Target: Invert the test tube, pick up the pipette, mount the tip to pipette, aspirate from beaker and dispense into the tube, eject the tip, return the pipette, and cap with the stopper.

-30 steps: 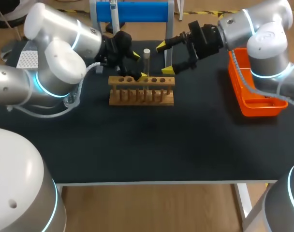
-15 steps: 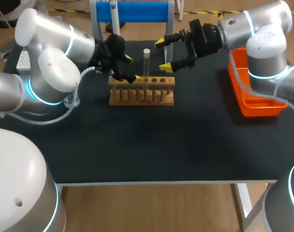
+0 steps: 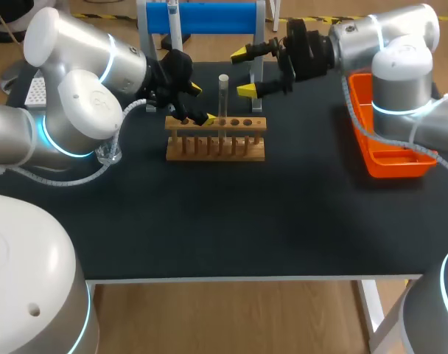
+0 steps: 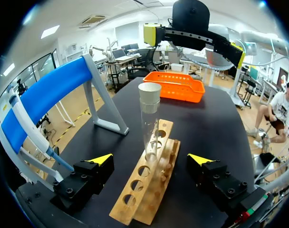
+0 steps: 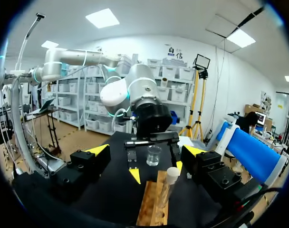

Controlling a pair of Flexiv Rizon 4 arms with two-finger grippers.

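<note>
While the clear glass test tube (image 3: 223, 103) is standing in the wooden rack (image 3: 216, 138), left pincer (image 3: 202, 104) is still and right pincer (image 3: 244, 71) is moving — both open.

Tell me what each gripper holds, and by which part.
Nothing is held. The left gripper and the right gripper are both open. The test tube stands upright in the wooden rack, and no finger touches it.
</note>
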